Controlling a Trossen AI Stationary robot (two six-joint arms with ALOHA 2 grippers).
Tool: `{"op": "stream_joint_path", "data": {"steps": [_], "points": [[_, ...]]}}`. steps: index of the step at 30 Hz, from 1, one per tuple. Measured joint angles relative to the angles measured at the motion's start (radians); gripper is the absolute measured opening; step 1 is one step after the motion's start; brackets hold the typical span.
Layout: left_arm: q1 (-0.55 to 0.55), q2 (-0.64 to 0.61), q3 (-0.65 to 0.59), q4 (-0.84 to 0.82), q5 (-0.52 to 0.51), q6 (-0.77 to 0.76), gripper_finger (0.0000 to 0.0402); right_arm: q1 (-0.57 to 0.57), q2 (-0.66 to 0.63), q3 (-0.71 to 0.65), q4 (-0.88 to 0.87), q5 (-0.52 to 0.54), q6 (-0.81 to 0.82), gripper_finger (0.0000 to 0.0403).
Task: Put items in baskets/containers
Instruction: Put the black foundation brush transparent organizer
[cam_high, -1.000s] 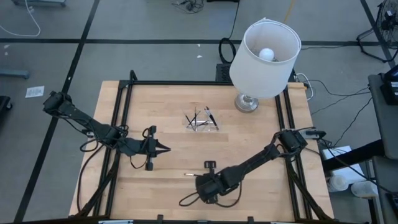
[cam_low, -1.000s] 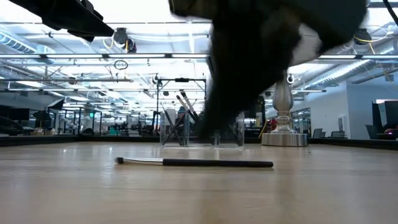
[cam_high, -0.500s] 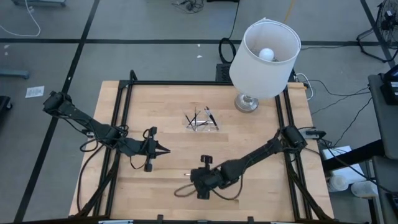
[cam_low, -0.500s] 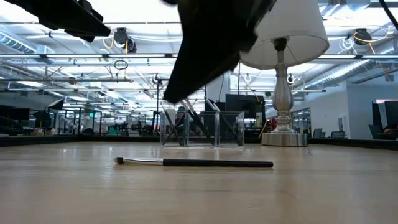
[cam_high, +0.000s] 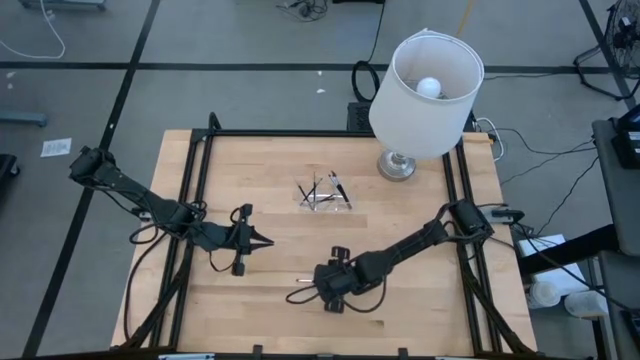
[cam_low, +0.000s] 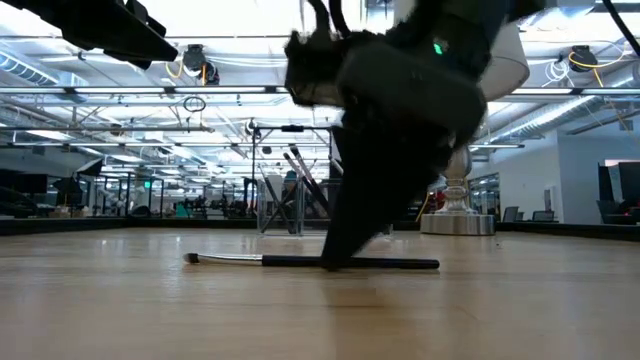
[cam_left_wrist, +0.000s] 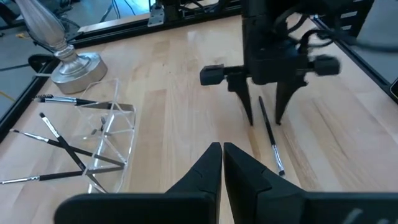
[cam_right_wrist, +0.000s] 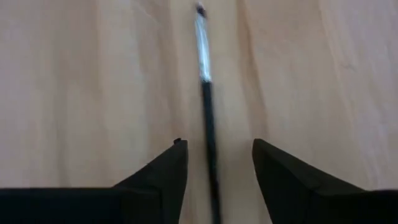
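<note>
One thin dark stick tool (cam_low: 310, 261) with a pale end (cam_right_wrist: 201, 43) lies flat on the wood near the table's front. My right gripper (cam_right_wrist: 217, 146) stands open over it, pointing down, with one finger on each side of the shaft (cam_left_wrist: 267, 130); in the high view this gripper (cam_high: 328, 284) covers most of the tool. Several more tools lie in and across the transparent tray (cam_high: 325, 197) (cam_left_wrist: 106, 143) at mid-table. My left gripper (cam_high: 268, 241) (cam_left_wrist: 222, 149) hangs shut and empty to the tray's near left.
A white-shaded lamp (cam_high: 425, 90) stands on a silver base (cam_high: 397, 165) at the far right, just right of the tray. Black frame rails (cam_high: 195, 190) run along the table's left and right sides. Bare wood (cam_high: 420, 310) lies around the loose tool.
My right gripper has come down from above the table onto the loose tool and tipped until its fingers point down. Its fingers, together before, now stand apart on either side of the shaft. The tool has stayed where it was.
</note>
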Motion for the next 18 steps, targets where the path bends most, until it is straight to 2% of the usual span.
{"op": "stream_joint_path", "data": {"steps": [7, 11, 14, 18], "points": [[0.001, 0.0, 0.0, 0.002, -0.01, 0.004, 0.0026, -0.006, -0.01, -0.115, 0.14, 0.017, 0.045, 0.0152], [0.002, 0.0, 0.0, 0.004, -0.034, 0.004, 0.0026, -0.008, -0.009, -0.153, 0.158, 0.004, 0.063, 0.0133], [0.002, 0.0, 0.0, 0.005, -0.04, 0.003, 0.0026, -0.009, -0.008, -0.16, 0.153, 0.002, 0.072, 0.0101], [0.002, 0.0, 0.0, 0.007, -0.04, -0.001, 0.0026, -0.014, -0.007, -0.161, 0.155, 0.004, 0.069, 0.003]]}}
